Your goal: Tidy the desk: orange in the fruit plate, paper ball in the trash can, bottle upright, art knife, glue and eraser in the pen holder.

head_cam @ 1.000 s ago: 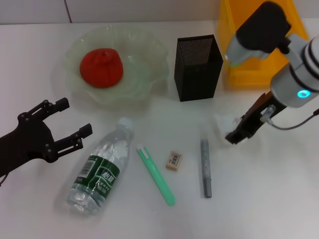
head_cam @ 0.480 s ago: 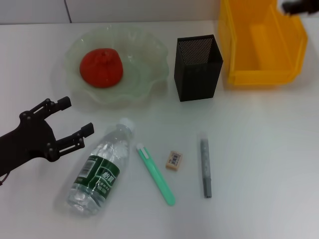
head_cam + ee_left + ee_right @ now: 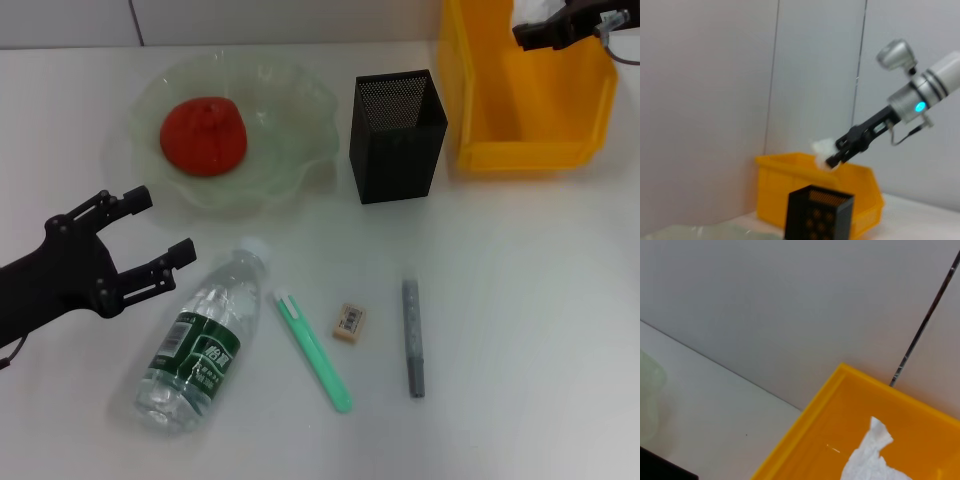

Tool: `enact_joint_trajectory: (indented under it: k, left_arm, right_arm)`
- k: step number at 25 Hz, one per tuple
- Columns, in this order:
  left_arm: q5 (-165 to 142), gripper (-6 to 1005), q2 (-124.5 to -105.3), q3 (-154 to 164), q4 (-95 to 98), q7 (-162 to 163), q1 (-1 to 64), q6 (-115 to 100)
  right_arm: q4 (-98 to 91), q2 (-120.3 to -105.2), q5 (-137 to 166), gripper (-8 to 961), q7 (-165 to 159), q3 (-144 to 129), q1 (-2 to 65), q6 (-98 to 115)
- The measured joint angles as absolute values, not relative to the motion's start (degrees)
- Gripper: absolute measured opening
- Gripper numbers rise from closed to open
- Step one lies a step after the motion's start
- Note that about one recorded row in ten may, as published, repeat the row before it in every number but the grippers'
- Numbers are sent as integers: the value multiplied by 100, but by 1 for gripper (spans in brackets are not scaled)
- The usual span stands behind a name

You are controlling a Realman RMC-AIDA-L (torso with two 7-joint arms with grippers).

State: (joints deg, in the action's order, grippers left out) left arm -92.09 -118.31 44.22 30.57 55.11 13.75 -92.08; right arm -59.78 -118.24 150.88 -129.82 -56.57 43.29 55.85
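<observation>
Across the whole head view, a white desk (image 3: 520, 300). At twelve to one o'clock on it, the yellow trash can (image 3: 480, 120), open side up. At ten to eleven o'clock, the pale-green fruit plate (image 3: 290, 150) with the orange (image 3: 204, 135) resting inside, a little toward the nine o'clock side of the dish. At seven o'clock, the bottle (image 3: 200, 340) lying flat, cap toward one o'clock, base toward seven. Near dead centre, toward twelve, the black mesh pen holder (image 3: 397, 135), upright, just beside the trash can at its nine o'clock side. At nine o'clock, the left gripper (image 3: 148, 232), fingers spread wide and gripping nothing, just beside the bottle's cap end without touching. At one o'clock, above the trash can, the right gripper (image 3: 530, 32), letting go of the paper ball (image 3: 824, 148); ball seen in the left wrist view as a white wad at the fingertips over the can's rim, and in the right wrist view against the can's yellow inside. At six o'clock, a green art knife (image 3: 313, 351) lying slantwise, just beside the bottle. At five o'clock, a grey glue stick (image 3: 413, 337), lying nearly straight from twelve to six. Between knife and glue stick, the small beige eraser (image 3: 347, 322), label up, touching neither.
</observation>
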Motion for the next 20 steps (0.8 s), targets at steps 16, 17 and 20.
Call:
enact_joint_trajectory:
  k: [16, 17, 20]
  left_arm:
    - [-9214, 844, -11892, 6787, 7322, 9553, -27, -7392]
    - [-9530, 843, -11862, 7511, 8372, 10315, -441, -6732]
    - [-10523, 843, -11846, 8169, 9573, 11712, -700, -6172]
  right_arm:
    - [-8358, -11934, 11377, 813, -11367, -5755, 1918, 7330]
    - [-8337, -11933, 10921, 813, -10990, -5755, 1665, 7529]
    - [-7921, -11952, 9960, 813, -9612, -5807, 920, 8140]
